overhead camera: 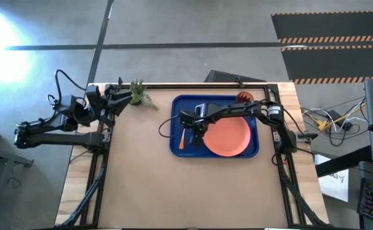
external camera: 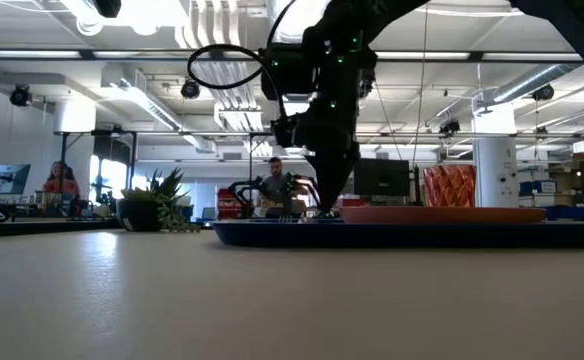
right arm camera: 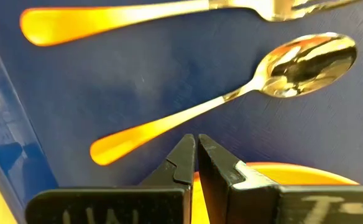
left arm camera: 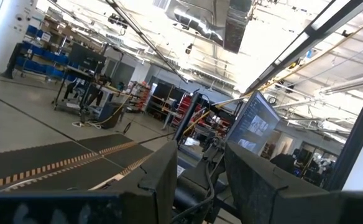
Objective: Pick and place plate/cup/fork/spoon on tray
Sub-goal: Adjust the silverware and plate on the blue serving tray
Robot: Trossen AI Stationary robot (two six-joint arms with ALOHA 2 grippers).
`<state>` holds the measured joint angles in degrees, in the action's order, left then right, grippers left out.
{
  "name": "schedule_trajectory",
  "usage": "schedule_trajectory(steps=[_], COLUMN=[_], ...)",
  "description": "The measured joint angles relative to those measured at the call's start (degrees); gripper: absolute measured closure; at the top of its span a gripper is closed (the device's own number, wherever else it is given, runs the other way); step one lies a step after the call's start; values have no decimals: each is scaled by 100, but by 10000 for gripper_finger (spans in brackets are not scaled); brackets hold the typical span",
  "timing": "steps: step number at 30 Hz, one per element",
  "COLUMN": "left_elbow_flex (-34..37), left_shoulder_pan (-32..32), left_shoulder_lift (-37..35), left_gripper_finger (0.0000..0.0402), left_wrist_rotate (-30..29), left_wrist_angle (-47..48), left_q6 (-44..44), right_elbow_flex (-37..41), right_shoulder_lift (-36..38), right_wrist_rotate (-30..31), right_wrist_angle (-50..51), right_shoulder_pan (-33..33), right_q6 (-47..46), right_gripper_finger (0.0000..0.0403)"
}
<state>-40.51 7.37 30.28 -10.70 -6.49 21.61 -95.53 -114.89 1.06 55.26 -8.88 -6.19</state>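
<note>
Hovering low over the tray, the right end effector has its fingers pressed together with nothing between them; its tips sit just above the spoon's orange handle and touch neither utensil, as far as the right wrist view shows.

Taking the tray as the landmark, the plate lies flat inside it, filling most of the half nearer the right arm's base. The spoon and the fork lie on the tray floor in the other half, beside the plate and roughly parallel to each other, the fork nearer the tray wall. The cup is the doubtful item: from above it shows at the tray's far corner by the right arm, and I cannot tell whether it stands just inside the rim or just outside it.

Judged from this layout, the task looks almost finished or finished: plate, fork and spoon are placed, and only the cup's position might still need checking or correcting.

The left end effector is parked high above the table's back-left corner, well away from the tray, fingers apart and holding nothing. A small plant stands on the table near it, outside the tray.
</note>
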Motion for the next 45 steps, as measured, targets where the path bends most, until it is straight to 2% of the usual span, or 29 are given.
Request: schedule_trajectory(steps=[17, 29, 33, 36, 45], left_elbow_flex=[0, 0, 0, 0, 0], left_shoulder_pan=[-2, -2, -2, -2, -2], left_shoulder_lift=[33, 31, 31, 31, 31], left_gripper_finger=[285, 285, 285, 285, 285], left_wrist_rotate=[0, 0, -2, 1, 0], left_wrist_angle=[-1, -1, 1, 0, 1], left_q6=[-3, -4, -4, -4, -4], right_elbow_flex=[357, 370, 370, 371, 372], right_shoulder_lift=[0, 0, 0, 0, -18], right_wrist_rotate=[-151, -411, -361, -72, -101], right_wrist_angle=[-76, -673, -672, -670, -668], right_shoulder_pan=[-26, 37, 39, 37, 0], right_q6=[-70, -292, -217, -116, -124], right_gripper_finger=[394, 394, 394, 394, 394])
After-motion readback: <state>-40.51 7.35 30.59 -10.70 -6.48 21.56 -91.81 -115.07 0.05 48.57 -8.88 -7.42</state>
